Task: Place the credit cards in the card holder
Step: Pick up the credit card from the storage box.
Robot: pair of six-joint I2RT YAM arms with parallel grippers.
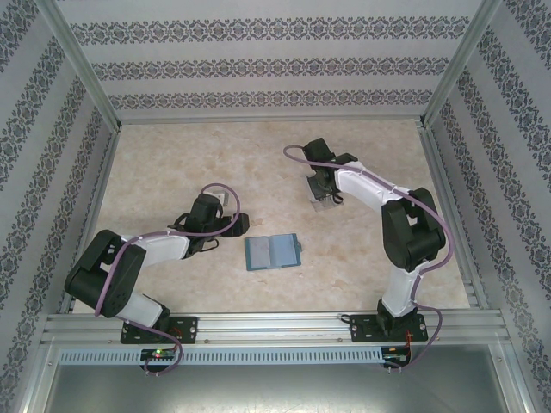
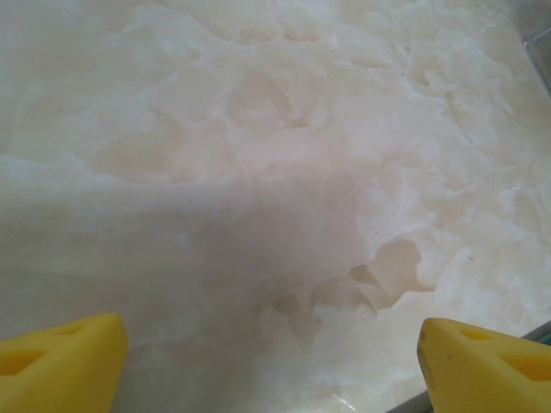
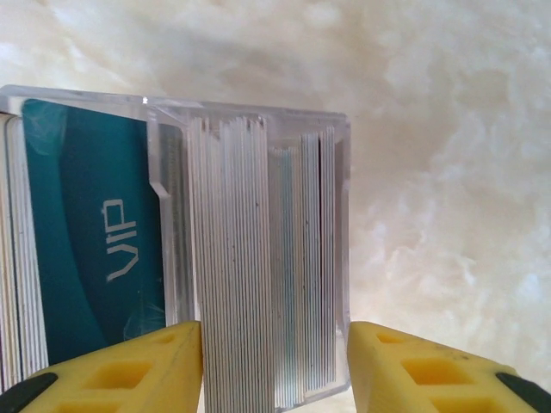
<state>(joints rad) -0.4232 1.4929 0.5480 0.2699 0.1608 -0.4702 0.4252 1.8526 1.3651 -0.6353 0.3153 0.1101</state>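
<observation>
Nearest your arm bases, your left tool (image 1: pixel 231 222) sits low over the marble-look desk (image 1: pixel 172 163), left of the middle and reaching in toward the centre. On its wrist cam the 2 yellow fingers (image 2: pixel 60 366) are spread wide apart, and there's just bare desk between them.

A bit to the right of that tool, near it but not touching, the card holder (image 1: pixel 273 252) lies flat on the desk. It's teal-blue and opened out, with both halves facing up. From the top cam it's too small to tell what's in the pockets.

Further back and to the right, your right tool (image 1: pixel 325 194) is down at a clear rack (image 1: pixel 319 203) standing on the desk, well apart from the card holder. On that wrist cam the credit cards (image 3: pixel 241 258) stand on edge inside the rack, packed together so you mostly see thin pale edges. A teal VIP card (image 3: pixel 86 241) is in the slot just left of them.

The right tool's 2 yellow fingers (image 3: pixel 129 374) sit 1 on each side of that packed stack, the right-hand 1 at the rack's outer wall. They're close in on it, but I can't tell whether they're actually squeezing or just straddling it.
</observation>
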